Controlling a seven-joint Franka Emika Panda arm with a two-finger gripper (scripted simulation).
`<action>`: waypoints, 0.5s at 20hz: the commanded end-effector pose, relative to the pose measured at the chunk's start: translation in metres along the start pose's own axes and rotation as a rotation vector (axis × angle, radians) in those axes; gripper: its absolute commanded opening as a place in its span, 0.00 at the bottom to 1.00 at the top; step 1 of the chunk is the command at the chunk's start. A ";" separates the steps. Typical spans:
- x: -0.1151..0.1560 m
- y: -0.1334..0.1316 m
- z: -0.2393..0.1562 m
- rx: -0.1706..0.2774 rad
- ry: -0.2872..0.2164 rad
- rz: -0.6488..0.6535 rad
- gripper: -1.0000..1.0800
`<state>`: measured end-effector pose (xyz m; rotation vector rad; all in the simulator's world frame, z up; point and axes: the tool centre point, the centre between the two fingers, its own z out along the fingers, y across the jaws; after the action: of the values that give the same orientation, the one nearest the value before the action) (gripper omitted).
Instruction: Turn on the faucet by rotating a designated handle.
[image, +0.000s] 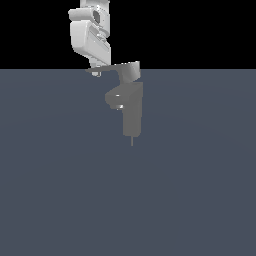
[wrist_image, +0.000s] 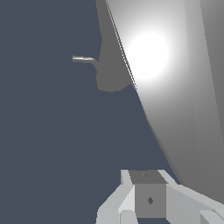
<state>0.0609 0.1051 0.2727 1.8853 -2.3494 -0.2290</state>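
Slate-blue flat ground is filling the lower scene under a black backdrop, and the grey metallic faucet with its tall boxy upright body is standing at mid-scene in the exterior view, its short rounded spout pointing toward that view's left. Its thin flat grey lever handle is reaching left from a slanted cap. The white robot arm's gripper is hovering at the lever's pointed tip; whether its fingers are apart or together is not showing.
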 end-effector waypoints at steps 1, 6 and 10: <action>0.001 0.009 -0.001 -0.004 0.002 0.001 0.00; 0.000 0.023 -0.001 -0.004 0.002 0.001 0.00; 0.000 0.034 -0.001 -0.004 0.002 0.001 0.00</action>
<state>0.0350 0.1062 0.2769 1.8729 -2.3553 -0.2284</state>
